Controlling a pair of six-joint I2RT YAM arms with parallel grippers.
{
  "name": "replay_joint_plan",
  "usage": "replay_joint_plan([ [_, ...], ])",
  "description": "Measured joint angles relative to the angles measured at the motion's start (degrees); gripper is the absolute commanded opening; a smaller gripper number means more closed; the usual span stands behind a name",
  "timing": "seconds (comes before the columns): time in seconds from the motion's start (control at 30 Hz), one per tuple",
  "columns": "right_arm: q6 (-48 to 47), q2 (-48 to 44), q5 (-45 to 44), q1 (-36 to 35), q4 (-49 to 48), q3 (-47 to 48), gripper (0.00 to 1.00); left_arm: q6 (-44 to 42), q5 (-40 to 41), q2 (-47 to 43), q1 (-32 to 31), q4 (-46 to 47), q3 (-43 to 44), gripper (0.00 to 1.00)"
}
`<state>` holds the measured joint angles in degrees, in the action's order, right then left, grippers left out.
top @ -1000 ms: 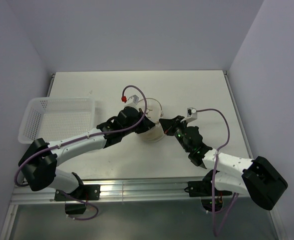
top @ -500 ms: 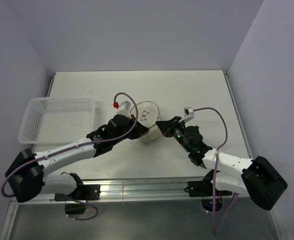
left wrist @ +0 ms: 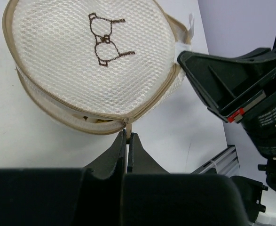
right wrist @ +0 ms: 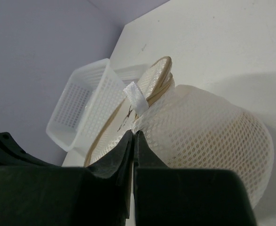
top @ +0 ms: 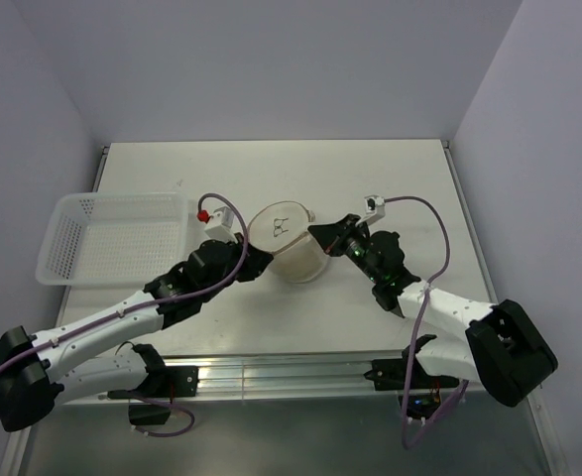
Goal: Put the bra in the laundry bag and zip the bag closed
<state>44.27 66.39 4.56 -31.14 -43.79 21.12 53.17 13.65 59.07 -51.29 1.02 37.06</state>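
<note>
Two sets of fingers, both closed: left gripper (left wrist: 127, 137) pinching zipper pull (left wrist: 127, 123); right gripper (right wrist: 134, 137) clamping mesh beneath white tab (right wrist: 136, 99). Between them, on surface (top: 390, 178), laundry bag (top: 289, 243); bra presumably inside, unseen. Zip seemingly part-run; remainder outstanding.

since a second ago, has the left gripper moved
Yes. The left gripper has pulled back toward the near left, off the top of the laundry bag and closer to the right end of the white basket, shut at the bag's zipper.
</note>
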Motion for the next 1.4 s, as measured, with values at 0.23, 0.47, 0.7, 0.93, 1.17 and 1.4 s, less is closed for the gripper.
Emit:
replay_joint_plan([
  [0.23,-0.2,10.7,8.3,5.7,4.1,12.2,0.11,-0.8,3.7,-2.5,0.0,0.2,-3.5,0.00],
  [0.47,-2.7,7.3,6.6,6.7,17.8,16.2,0.80,-3.6,6.1,-2.4,-1.6,3.4,-2.9,0.00],
  [0.7,-2.3,-8.3,-0.2,0.8,28.6,12.5,0.71,-4.0,4.9,6.1,-2.3,11.1,-0.8,0.00],
  [0.93,3.5,-11.5,-4.2,-9.4,32.2,5.4,0.77,-3.9,3.9,6.8,-2.8,15.5,-0.8,0.00],
  [1.17,4.8,-8.9,-5.3,-9.5,29.8,6.2,0.71,-3.8,2.6,7.6,-3.7,16.7,-1.4,0.00],
  [1.4,6.3,-4.5,-6.9,-9.5,27.4,8.0,0.55,-3.8,1.7,7.5,-4.0,17.0,-2.4,0.00],
])
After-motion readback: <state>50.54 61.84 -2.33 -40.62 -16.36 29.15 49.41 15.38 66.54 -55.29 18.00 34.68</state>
